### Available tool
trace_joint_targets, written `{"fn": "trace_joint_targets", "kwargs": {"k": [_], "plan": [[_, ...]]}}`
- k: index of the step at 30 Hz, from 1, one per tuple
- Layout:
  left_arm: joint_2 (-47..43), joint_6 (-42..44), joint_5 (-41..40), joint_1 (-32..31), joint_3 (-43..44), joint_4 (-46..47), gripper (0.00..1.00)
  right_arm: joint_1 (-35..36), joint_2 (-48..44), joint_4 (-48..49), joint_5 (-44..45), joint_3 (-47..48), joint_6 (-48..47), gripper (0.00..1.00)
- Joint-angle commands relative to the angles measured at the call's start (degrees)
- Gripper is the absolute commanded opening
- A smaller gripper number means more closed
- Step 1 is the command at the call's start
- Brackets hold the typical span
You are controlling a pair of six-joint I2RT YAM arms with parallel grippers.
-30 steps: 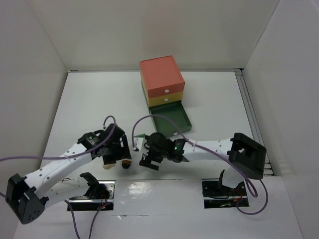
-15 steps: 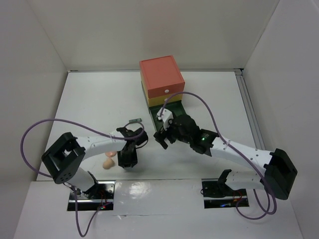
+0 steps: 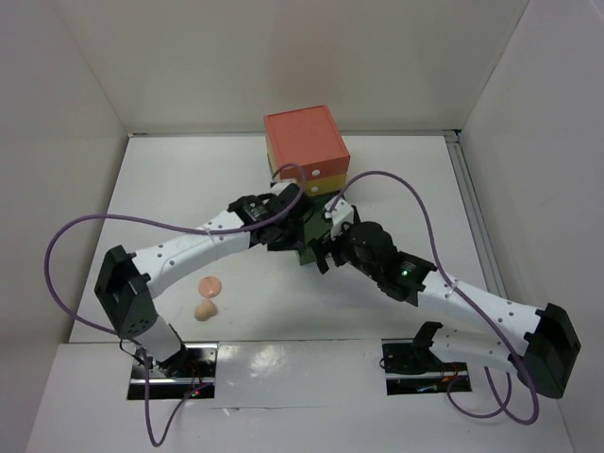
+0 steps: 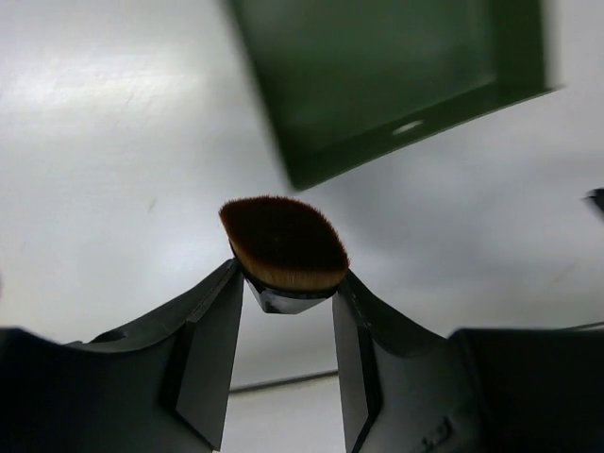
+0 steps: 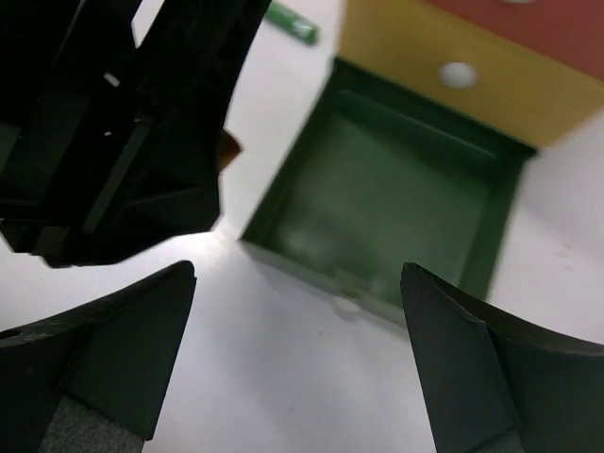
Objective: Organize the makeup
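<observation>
Counter (image 3: 170, 189) with the drawer box (image 3: 304, 142) at its far side, the green drawer (image 5: 396, 208) pulled open at the bottom of the stack. Within the last half second the left arm swings from the near counter, by the peach items, up to the drawer's front. The left tool (image 4: 288, 278) is closed on the brush (image 4: 283, 241), clamped at its base with the bristles pointing outward. The right tool (image 5: 297, 274), fingers spread wide and holding nothing, rises just beside the same drawer. Judged from this, the brush is about to be dropped in; the drawer appears empty.

The overhead view alone shows the peach puff (image 3: 209, 284) and sponge (image 3: 204, 310), well apart from the drawer and not yet stowed, while the arms hide most of the drawer. The left wrist view alone confirms the grip on the brush. Both wrist views show the drawer interior, and the right one alone shows a green stick (image 5: 293, 24) lying on the counter beside the box.
</observation>
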Motion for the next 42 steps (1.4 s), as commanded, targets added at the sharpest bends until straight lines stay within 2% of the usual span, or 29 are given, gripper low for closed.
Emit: {"fn": "trace_joint_targets", "kwargs": {"k": [1, 4, 6, 9, 10, 12, 13, 14, 17, 19, 20, 22, 23, 24, 26, 28, 29, 32, 35, 40, 42], "plan": [[7.0, 9.66, -0.06, -0.43, 8.8, 5.29, 0.0, -1.98, -5.71, 3.85, 11.42, -1.42, 5.48, 0.96], [16.46, 12.05, 1.6, -0.43, 18.11, 5.3, 0.04, -4.35, -10.01, 0.7, 16.88, -1.43, 9.17, 0.96], [20.45, 13.45, 3.28, 0.18, 21.81, 4.77, 0.1, -5.67, -13.08, -0.63, 19.6, -1.43, 11.1, 0.96], [25.11, 13.45, 5.04, 0.72, 26.74, 4.77, 0.36, -6.29, -16.42, -2.12, 19.62, -1.95, 11.72, 0.97], [25.12, 13.45, 5.74, 1.33, 27.36, 4.16, 0.5, -6.29, -16.44, -2.65, 19.62, -1.95, 11.73, 0.97], [23.9, 12.84, 5.74, 1.33, 27.89, 4.15, 0.65, -6.82, -17.32, -3.18, 19.62, -1.95, 11.73, 0.97], [22.85, 12.84, 4.79, 1.33, 27.11, 4.15, 0.76, -6.82, -17.32, -3.19, 19.62, -1.95, 11.73, 0.99], [21.62, 12.84, 3.65, 1.33, 27.1, 4.15, 0.84, -6.82, -17.32, -3.19, 19.62, -1.95, 11.73, 0.99], [13.72, 12.31, 0.57, 1.33, 22.47, 3.54, 0.94, -6.82, -14.69, -2.23, 18.13, -0.9, 10.33, 0.99], [8.19, 10.13, -1.19, 1.33, 19.12, 2.22, 0.98, -6.82, -11.8, -0.73, 14.98, 0.41, 8.04, 0.99], [1.9, 9.07, -2.07, 1.85, 14.93, 1.44, 1.0, -6.82, -10.48, 1.54, 12.78, 1.38, 6.47, 0.99], [-4.9, 4.43, -5.84, 2.38, 10.6, -2.76, 1.0, -5.51, -5.14, 2.26, 5.42, 6.46, -0.99, 0.99], [-8.42, 2.66, -7.16, 3.34, 5.53, -4.44, 1.0, -4.72, -2.93, 2.26, 3.99, 8.83, -2.93, 0.99], [-14.98, -1.36, -7.96, 4.66, 2.96, -6.29, 1.0, -2.97, -0.82, 2.26, 2.93, 13.29, -6.08, 0.99], [-20.73, -4.99, -7.97, 9.91, -5.62, -10.86, 1.0, -0.15, 4.71, 3.57, 2.92, 16.58, -7.95, 0.99], [-26.8, -8.59, -4.29, 13.62, -11.28, -11.84, 1.0, 3.63, 7.72, 5.6, 2.84, 20.27, -10.59, 0.99], [-28.21, -9.91, -3.32, 16.94, -16.27, -11.84, 1.0, 4.6, 10.43, 6.21, 2.83, 21.41, -11.38, 0.99], [-30.78, -13.44, 1.95, 22.31, -24.02, -11.23, 1.0, 6.45, 15.01, 4.99, 2.83, 25.63, -12.0, 0.99], [-31.57, -13.96, 4.86, 26.36, -27.74, -9.82, 1.0, 6.45, 16.16, 4.28, 3.52, 26.17, -11.48, 0.99], [-29.46, -15.37, 6.97, 28.58, -33.88, -12.72, 1.0, 6.45, 14.07, 3.23, 3.53, 25.03, -10.33, 0.99], [-28.76, -15.38, 8.72, 29.1, -37.74, -9.75, 1.0, 6.45, 13.45, 2.61, 3.0, 23.8, -9.81, 0.99]]}}
